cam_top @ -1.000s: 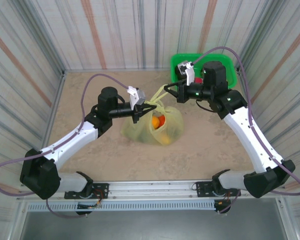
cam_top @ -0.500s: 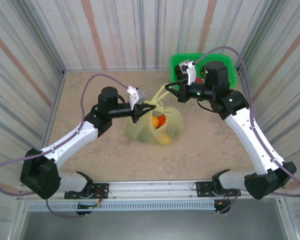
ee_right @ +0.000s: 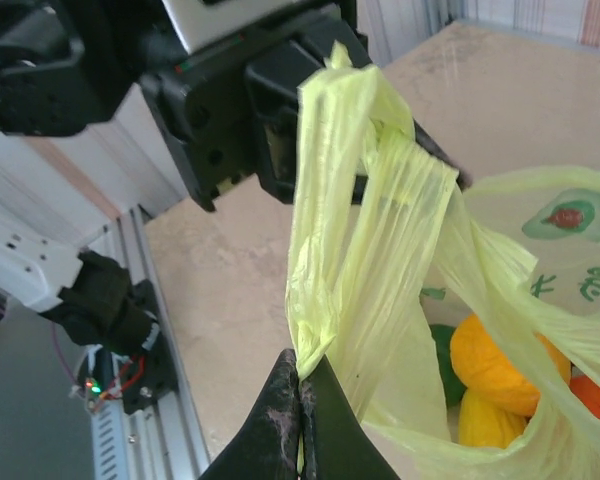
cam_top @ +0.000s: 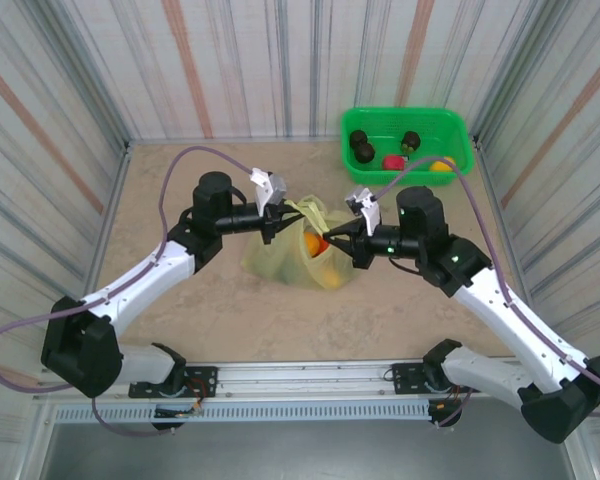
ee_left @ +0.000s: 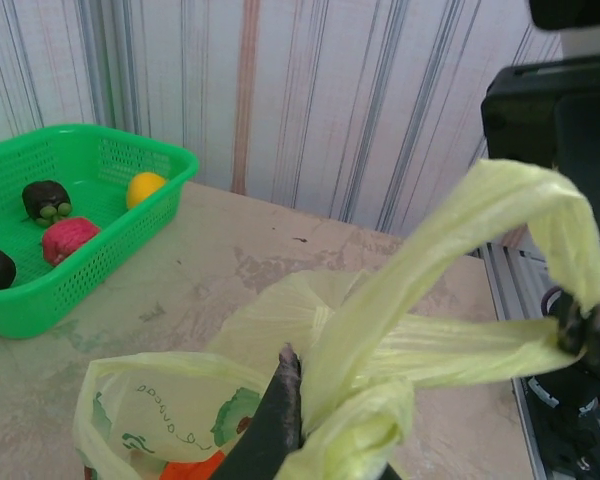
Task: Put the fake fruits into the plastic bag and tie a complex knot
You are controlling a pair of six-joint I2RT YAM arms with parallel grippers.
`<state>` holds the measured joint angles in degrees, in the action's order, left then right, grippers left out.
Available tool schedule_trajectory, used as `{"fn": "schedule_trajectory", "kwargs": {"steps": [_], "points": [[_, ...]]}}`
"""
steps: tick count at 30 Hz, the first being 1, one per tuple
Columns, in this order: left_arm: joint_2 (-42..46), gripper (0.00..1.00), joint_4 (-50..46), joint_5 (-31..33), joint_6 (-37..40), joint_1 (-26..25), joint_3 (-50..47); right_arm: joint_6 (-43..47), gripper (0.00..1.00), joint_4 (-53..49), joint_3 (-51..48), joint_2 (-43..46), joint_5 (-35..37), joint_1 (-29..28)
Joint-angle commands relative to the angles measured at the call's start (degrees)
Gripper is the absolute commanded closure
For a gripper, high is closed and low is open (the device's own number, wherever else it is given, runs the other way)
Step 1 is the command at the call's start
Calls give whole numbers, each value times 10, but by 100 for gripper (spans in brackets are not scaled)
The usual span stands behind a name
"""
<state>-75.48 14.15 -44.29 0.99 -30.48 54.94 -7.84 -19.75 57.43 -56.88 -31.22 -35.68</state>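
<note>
The plastic bag (cam_top: 320, 262) lies in the middle of the table, pale yellow-green and translucent, with an orange fruit (cam_top: 313, 243) showing at its mouth. My left gripper (cam_top: 277, 216) is shut on one bunched handle (ee_left: 380, 420) at the bag's left top. My right gripper (cam_top: 333, 240) is shut on the other handle (ee_right: 330, 300), which is drawn over the first one toward me. In the right wrist view, orange (ee_right: 495, 365), yellow (ee_right: 485, 420) and green (ee_right: 442, 345) fake fruits sit inside the bag. The handles cross between the two grippers.
A bright green basket (cam_top: 405, 112) stands at the back right. It holds dark fruits (cam_top: 361, 147), a red one (cam_top: 390, 160) and a yellow one (cam_top: 442, 165). Corrugated walls close the table on three sides. Bare tabletop lies left of and in front of the bag.
My right gripper has swung from beside the basket down and toward the near side, pulling its handle across the bag. The left gripper has shifted slightly, keeping its grip.
</note>
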Motion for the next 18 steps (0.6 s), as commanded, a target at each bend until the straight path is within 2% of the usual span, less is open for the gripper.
{"fn": "schedule_trajectory", "kwargs": {"steps": [1, 7, 12, 15, 18], "points": [[-2, 100, 16, 42, -25, 24, -4, 7, 100, 9, -38, -25, 32, -15], [3, 100, 21, 41, -30, 27, -8, -1, 100, 62, -49, -122, 103, -45], [13, 100, 25, 47, -27, 27, -14, -35, 99, 172, -100, -101, 121, -45], [14, 100, 25, 45, -30, 27, -13, -42, 81, 252, -142, -83, 119, -48], [15, 100, 26, 38, -30, 27, -13, -18, 76, 262, -151, -72, 121, -55]]}}
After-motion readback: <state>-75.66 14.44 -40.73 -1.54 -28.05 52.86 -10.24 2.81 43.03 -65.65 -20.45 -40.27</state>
